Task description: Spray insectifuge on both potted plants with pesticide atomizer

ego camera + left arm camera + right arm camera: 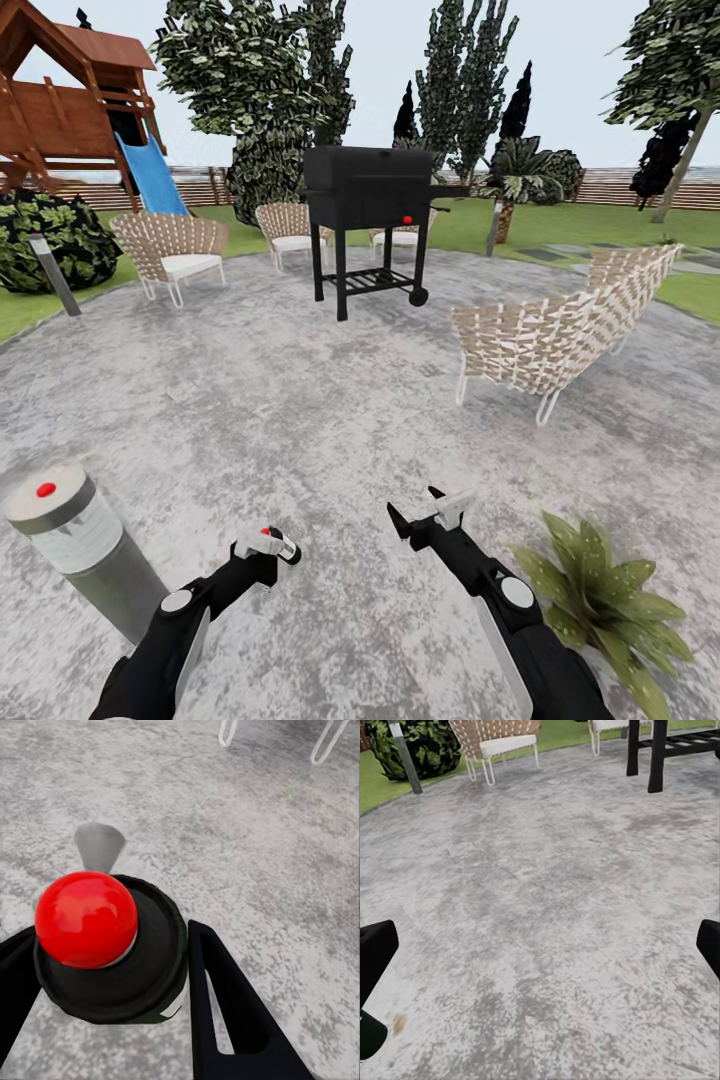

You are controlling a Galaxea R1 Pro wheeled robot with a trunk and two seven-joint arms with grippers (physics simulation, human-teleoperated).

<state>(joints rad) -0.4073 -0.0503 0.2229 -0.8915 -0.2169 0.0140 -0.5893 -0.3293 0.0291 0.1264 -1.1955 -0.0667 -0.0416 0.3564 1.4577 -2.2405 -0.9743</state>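
Note:
On the round grey patio [300, 420], my left gripper [262, 550] is shut on the pesticide atomizer [278, 546], a small white sprayer with a dark green end and a red tip. Close up in the left wrist view, the atomizer's red knob [86, 919] and dark cap sit between the black fingers [221, 1009] of the left gripper [112, 971]. My right gripper [413, 503] hangs open and empty over the paving, with its fingertips spread wide [540, 952]. One potted plant [600, 590], a low rosette of speckled green leaves, stands just right of my right arm.
A grey bollard light [75, 545] with a red dot stands close at my left. Ahead are a black grill [368, 225] and woven chairs [545, 340] [175, 250] around the patio. A dark shrub [50, 235], a play set with a blue slide [150, 170] and a lawn lie beyond.

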